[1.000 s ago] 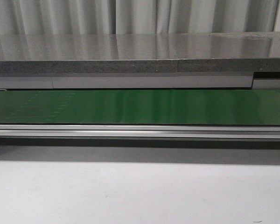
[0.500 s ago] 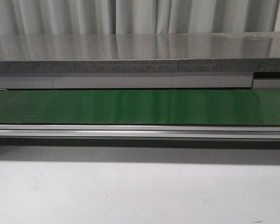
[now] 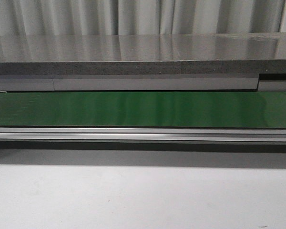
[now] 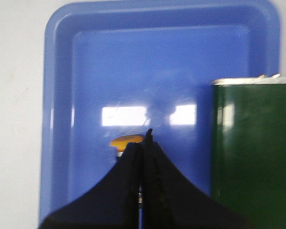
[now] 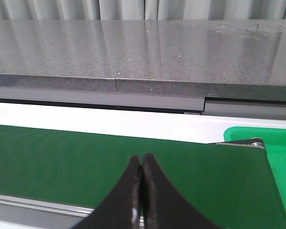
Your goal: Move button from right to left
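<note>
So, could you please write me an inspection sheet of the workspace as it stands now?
Surface: green conveyor belt bare; white table in front.
Job's things: button, only its yellow-orange cap showing, in the blue tray, partly hidden by the fingers.
Clutter: nothing seen.
Grippers: left gripper shut, above the tray; right gripper shut, empty, over the belt.
Cables: nothing seen.
Surroundings: grey counter, curtain, green tray past the belt's end.

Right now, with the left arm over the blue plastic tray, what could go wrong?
1. The yellow-capped push button sits in the blue plastic tray, mostly hidden behind the left gripper, whose jaws are closed; a careless move might knock it.
2. The green conveyor belt seems to end close beside the gripper; a sideways swing could strike it.
</note>
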